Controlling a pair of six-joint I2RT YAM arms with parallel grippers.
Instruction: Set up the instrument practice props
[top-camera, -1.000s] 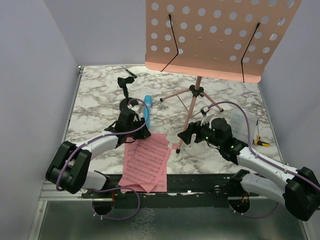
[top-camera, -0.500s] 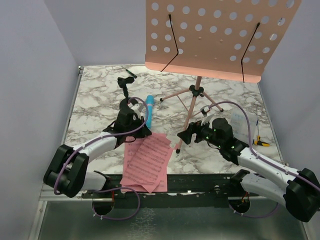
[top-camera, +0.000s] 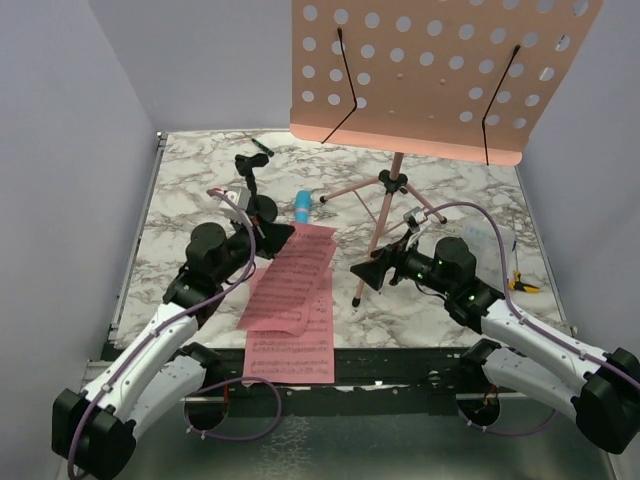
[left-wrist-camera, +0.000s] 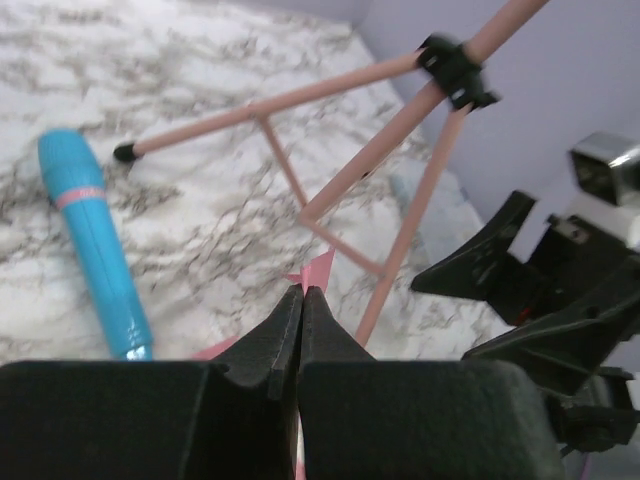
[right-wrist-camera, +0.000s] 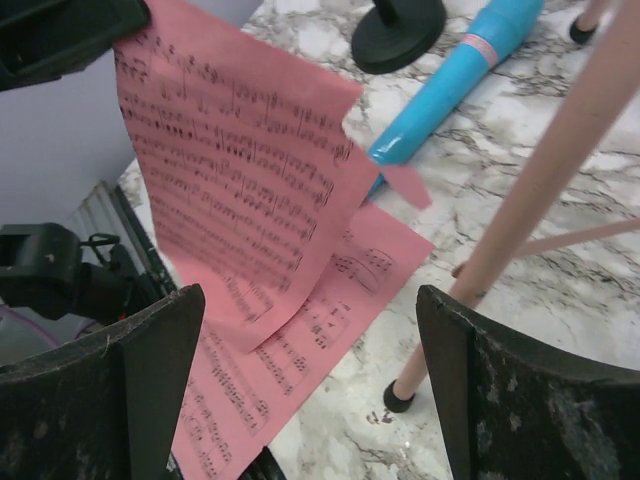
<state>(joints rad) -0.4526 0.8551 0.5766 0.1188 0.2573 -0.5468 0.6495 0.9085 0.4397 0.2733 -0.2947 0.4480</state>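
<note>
The salmon-pink music stand's punched desk (top-camera: 440, 75) stands high at the back on thin tripod legs (top-camera: 385, 215) (left-wrist-camera: 330, 185) (right-wrist-camera: 540, 180). My left gripper (top-camera: 272, 233) (left-wrist-camera: 302, 291) is shut on the upper corner of two overlapping pink sheet-music pages (top-camera: 295, 275) (right-wrist-camera: 240, 170), holding them tilted up off the table. A third pink page (top-camera: 295, 345) (right-wrist-camera: 300, 350) lies flat under them at the near edge. The light-blue stick (top-camera: 301, 206) (left-wrist-camera: 95, 240) (right-wrist-camera: 460, 70) lies behind the pages. My right gripper (top-camera: 372, 272) (right-wrist-camera: 310, 300) hangs open beside the near tripod leg, holding nothing.
A small black holder on a round base (top-camera: 250, 170) (right-wrist-camera: 398, 18) stands at the back left, with a dark pen (top-camera: 262, 147) behind it. A clear plastic piece (top-camera: 490, 245) and a yellow-black tool (top-camera: 522, 285) lie at the right. Grey walls close in both sides.
My left gripper shut on the top two pages' corner, then pulled straight up, lifting those pages off the lower one. The right arm barely moved.
</note>
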